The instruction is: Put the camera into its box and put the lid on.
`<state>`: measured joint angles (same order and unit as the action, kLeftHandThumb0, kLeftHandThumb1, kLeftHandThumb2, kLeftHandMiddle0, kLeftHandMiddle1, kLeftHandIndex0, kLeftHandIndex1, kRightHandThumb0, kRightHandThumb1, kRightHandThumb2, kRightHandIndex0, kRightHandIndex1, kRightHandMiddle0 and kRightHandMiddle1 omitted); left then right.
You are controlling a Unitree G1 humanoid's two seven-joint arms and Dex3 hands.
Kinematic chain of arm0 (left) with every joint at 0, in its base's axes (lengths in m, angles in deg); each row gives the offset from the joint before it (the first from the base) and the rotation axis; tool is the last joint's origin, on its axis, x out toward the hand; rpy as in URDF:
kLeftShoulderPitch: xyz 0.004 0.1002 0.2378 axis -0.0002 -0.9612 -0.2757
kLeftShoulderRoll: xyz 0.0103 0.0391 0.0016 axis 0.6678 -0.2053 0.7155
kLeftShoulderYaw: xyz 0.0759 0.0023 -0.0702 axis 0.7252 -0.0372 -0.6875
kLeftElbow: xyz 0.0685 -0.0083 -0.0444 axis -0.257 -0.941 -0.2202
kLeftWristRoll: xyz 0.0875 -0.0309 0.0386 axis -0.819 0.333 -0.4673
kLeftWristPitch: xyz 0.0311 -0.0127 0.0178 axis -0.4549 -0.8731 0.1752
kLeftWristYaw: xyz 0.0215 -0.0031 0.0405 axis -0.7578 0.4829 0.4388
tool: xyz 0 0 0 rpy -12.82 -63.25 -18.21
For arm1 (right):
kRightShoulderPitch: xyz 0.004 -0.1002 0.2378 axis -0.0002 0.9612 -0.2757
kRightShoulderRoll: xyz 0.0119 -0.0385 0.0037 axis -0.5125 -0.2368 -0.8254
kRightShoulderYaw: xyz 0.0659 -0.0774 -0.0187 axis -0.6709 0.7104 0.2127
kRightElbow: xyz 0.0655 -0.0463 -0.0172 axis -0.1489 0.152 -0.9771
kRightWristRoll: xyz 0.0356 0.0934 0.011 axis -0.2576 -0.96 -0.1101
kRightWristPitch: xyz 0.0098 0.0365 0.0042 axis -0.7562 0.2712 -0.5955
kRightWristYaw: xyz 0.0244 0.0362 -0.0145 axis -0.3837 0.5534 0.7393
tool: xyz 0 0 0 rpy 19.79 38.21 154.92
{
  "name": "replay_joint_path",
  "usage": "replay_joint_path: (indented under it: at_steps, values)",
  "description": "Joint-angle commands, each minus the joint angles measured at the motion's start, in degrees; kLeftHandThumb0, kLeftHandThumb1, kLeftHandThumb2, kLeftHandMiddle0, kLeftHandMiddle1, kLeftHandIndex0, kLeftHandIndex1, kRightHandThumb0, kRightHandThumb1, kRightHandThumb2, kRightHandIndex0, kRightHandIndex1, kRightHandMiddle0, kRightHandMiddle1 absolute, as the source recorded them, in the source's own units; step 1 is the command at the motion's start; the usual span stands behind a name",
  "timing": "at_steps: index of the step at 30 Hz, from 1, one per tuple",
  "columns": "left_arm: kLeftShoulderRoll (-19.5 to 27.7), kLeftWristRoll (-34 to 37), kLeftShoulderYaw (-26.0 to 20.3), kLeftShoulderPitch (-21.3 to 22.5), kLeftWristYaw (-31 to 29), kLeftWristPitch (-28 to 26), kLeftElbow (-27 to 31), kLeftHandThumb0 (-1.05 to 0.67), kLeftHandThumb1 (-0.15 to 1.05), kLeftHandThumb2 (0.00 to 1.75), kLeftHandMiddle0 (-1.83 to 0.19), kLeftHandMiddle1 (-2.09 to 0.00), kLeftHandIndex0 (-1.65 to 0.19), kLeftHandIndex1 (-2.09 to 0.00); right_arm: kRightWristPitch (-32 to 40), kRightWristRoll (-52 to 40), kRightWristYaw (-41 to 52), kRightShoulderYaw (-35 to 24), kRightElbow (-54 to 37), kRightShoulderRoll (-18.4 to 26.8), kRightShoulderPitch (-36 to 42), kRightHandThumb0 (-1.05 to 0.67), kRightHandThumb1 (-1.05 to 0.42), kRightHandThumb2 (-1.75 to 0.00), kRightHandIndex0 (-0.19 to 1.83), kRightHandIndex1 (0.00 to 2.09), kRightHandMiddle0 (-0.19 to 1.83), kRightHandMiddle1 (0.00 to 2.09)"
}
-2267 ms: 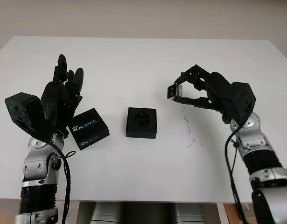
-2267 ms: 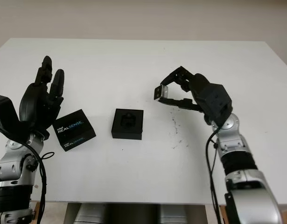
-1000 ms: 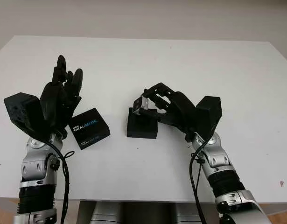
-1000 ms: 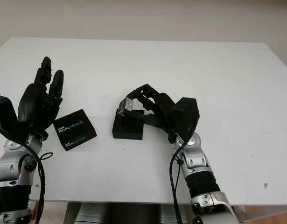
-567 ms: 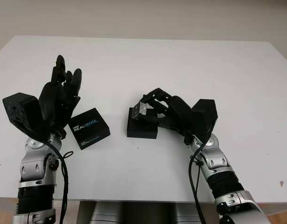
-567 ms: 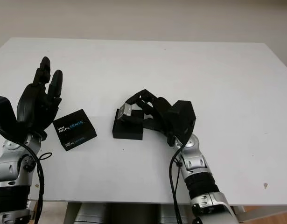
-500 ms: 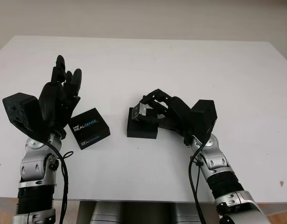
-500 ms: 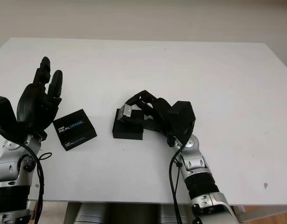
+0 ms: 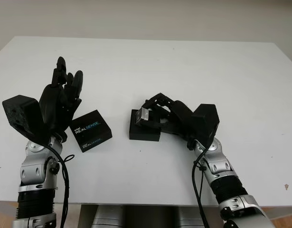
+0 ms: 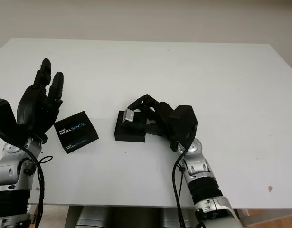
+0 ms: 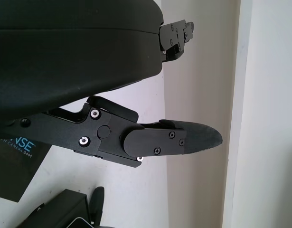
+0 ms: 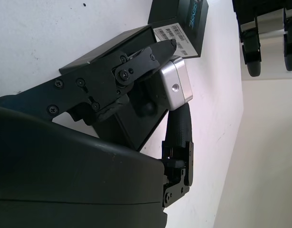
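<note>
Lowered since a moment ago, the right hand (image 9: pixel 160 114) grips the silver camera (image 9: pixel 144 115) just above the black box (image 9: pixel 144 131) at mid-surface (image 9: pixel 183 61). Raised at the left, the left hand (image 9: pixel 58 102) is open beside the lid (image 9: pixel 90 130).

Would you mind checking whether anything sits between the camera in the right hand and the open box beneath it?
Nothing visible does: the right hand holds the camera just above the box, and the lid lies apart beside the raised left hand.
</note>
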<state>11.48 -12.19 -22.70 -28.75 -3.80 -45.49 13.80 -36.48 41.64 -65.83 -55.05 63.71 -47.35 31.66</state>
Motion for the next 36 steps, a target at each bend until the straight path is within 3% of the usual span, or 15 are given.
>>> replay_joint_path:
  at_steps: [1, 15, 24, 30, 36]
  values:
    - [0.4, 0.3, -0.5, -0.3, 0.1, 0.1, 1.2, -0.65, 1.05, 0.37, 0.19, 0.0, 0.19, 0.0, -0.9, 0.4, 0.2, 0.5, 0.9, 0.0, 0.0, -0.45, -0.9, -0.05, 0.22, 0.06, 0.33, 1.77]
    - [0.2, 0.6, -0.5, -0.2, -0.1, 0.4, 0.9, -0.63, 1.05, 0.38, 0.19, 0.0, 0.19, 0.0, -0.2, 0.7, 0.4, 0.6, 1.2, -0.6, -0.8, -0.43, -0.9, -0.05, 0.23, 0.06, 0.32, 1.77]
    - [0.1, 0.4, -0.5, -0.3, -0.1, 0.8, 0.6, -0.62, 1.05, 0.4, 0.19, 0.0, 0.19, 0.0, -9.5, 13.2, -7.1, 6.5, 2.0, 2.5, -0.7, -0.43, -0.89, -0.05, 0.28, 0.08, 0.37, 1.74]
    - [0.0, 0.4, -0.5, -0.7, 0.0, 0.8, 0.8, -0.63, 1.05, 0.39, 0.19, 0.0, 0.19, 0.0, -6.8, 23.7, -13.1, 10.8, -3.4, 4.9, 0.3, -0.4, -0.91, -0.06, 0.33, 0.1, 0.33, 1.64]
    - [0.2, 0.6, -0.6, -0.9, -0.4, 1.0, 0.8, -0.63, 1.05, 0.39, 0.19, 0.0, 0.19, 0.0, -4.8, 27.9, -14.9, 12.8, -8.1, 5.9, 1.8, -0.36, -0.93, -0.06, 0.34, 0.1, 0.25, 1.55]
